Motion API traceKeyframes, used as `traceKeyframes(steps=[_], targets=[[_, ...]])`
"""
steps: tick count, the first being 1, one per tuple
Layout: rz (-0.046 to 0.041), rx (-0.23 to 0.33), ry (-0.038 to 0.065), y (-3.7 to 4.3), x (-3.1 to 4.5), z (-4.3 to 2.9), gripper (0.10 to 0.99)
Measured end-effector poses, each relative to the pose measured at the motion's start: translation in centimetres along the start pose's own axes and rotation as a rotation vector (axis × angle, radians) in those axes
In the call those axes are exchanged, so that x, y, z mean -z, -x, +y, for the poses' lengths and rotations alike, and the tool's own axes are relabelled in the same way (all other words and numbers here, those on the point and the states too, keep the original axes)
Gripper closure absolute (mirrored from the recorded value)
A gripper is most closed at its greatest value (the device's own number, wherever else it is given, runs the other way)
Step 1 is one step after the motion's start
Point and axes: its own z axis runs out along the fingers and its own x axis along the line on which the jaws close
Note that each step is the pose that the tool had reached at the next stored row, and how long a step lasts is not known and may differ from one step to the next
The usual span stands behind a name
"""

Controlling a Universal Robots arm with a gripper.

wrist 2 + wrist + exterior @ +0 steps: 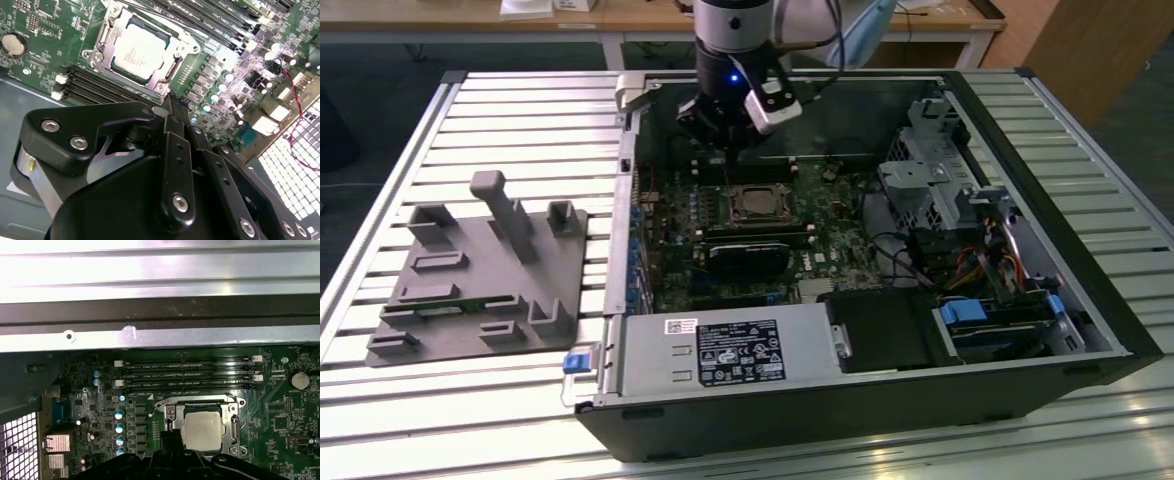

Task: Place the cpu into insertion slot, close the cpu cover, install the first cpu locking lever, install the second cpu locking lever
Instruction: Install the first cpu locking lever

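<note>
Fixture block (467, 275): grey, moulded, on the exterior view's left, well apart from the work.
Desk (400, 130): slatted metal top, flat and firm, plenty of free slats around the block.
Case (881, 420): open tower lying on its side, walls standing all round the board, so probably only reachable from above.
Gripper (720, 140): hanging inside the case over the board, tip just beside one edge of the socket in the second wrist view (169, 100).
Jaws: shut; no chip or other part seen in them.
Cpu (757, 206): already sitting flat in the insertion slot (731, 200), dull grey top showing in both wrist views (137, 47) (202, 430).
Cpu handling: likely light, stiff, smooth on top and fragile underneath; best taken by the edges.
Cpu cover (233, 422): looks folded down around the chip, window framing it; can't tell whether it's locked.
Cover handling: thin springy sheet metal by the look of it, probably best pressed near the free edge.
Neighbours: memory slots (187, 375) just beside the socket, black card (747, 255) near it.
Further right: drive cage (934, 190) and cables, tight quarters.
Room: wooden tables (654, 15) behind the desk.
</note>
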Motion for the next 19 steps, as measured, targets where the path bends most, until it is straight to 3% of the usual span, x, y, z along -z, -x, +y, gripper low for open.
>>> traceKeyframes(steps=[19], targets=[[-0.0003, 0.002, 0.0, -2.05, 0.03, -0.06, 0.98]])
